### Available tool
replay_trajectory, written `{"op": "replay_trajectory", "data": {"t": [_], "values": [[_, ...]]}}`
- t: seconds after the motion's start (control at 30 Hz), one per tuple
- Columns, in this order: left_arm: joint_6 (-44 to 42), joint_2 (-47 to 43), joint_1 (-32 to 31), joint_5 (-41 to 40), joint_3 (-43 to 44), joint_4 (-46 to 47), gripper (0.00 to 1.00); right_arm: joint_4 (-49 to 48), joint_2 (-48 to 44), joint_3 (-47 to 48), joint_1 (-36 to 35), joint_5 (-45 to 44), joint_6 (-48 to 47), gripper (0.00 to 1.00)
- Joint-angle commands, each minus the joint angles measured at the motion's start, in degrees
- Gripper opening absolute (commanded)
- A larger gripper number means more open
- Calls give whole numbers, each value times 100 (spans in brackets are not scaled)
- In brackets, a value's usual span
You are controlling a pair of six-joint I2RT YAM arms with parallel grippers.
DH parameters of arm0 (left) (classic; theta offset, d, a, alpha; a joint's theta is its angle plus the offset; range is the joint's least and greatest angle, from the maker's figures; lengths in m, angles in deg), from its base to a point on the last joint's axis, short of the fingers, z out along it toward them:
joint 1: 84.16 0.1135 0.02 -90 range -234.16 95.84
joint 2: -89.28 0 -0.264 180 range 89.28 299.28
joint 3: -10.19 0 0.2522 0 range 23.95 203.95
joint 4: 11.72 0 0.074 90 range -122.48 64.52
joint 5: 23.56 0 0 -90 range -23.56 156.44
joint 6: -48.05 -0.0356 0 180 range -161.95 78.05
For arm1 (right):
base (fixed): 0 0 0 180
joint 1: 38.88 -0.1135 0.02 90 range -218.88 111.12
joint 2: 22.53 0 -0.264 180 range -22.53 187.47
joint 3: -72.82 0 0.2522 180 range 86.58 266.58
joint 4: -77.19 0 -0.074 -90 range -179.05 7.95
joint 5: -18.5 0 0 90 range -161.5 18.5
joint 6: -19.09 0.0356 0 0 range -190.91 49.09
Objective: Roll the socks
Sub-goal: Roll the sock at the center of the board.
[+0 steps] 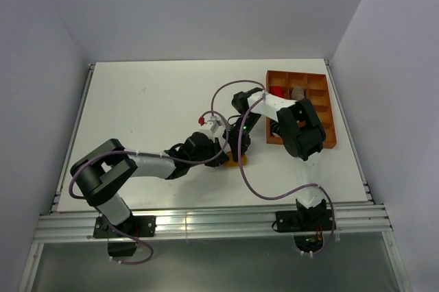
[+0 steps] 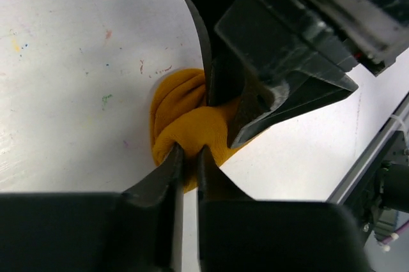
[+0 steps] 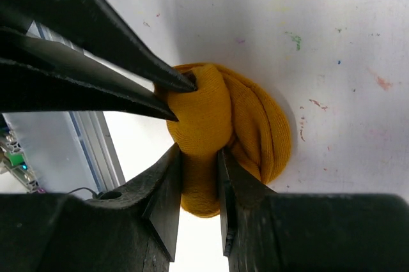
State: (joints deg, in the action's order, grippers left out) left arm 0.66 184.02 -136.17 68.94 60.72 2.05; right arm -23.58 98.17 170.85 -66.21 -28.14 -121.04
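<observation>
- The mustard sock (image 1: 237, 160) lies on the white surface (image 1: 151, 114), left of the tray (image 1: 296, 73) and nearer the arm bases than the tray is.
- In the wrist views the sock is a soft, fine-ribbed knit, bunched into a rounded lump with curved folds wrapping one over another.
- The left fingers (image 2: 171, 166) are black, hard and wedge-shaped, tapering to narrow tips. They are nearly together, pinching a ridge of the yellow knit at the lump's near edge.
- The right fingers (image 3: 171, 176) are the same dark, smooth, angular blades. They are clamped on a thick vertical fold of the sock, with the fabric bulging out above and below the pinch.
- Both pairs of fingers meet at the sock from opposite sides, left of the tray, and their tips sit just beside each other on the fabric.
- The surface is matte and flat, dotted with tiny coloured flecks and faint scuffs around the sock.
- The tray is a rigid orange rectangle split by thin walls into square compartments.
- A red lump (image 1: 277, 91) and a greyish one (image 1: 298, 92) sit in its far compartments, too small to tell their texture.
- The right arm's black and white links partly cover the tray's left side.
</observation>
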Motion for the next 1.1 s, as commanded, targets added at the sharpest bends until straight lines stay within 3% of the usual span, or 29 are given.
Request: {"op": "replay_trajectory", "data": {"t": [0.0, 0.03, 0.5, 1.07], "values": [[-16, 141, -160, -259, 312, -519, 7, -307, 287, -130, 0, -626, -32, 31], [10, 167, -187, -468, 435, -808, 0, -324, 261, -147, 0, -626, -15, 31], [450, 774, -574, -1208, 1306, -2427, 0, -1502, -829, -1114, 131, -776, 363, 55], [512, 871, -600, -1323, 1508, -2700, 0, -1432, -1690, -1343, 825, -248, 223, 63]]}}
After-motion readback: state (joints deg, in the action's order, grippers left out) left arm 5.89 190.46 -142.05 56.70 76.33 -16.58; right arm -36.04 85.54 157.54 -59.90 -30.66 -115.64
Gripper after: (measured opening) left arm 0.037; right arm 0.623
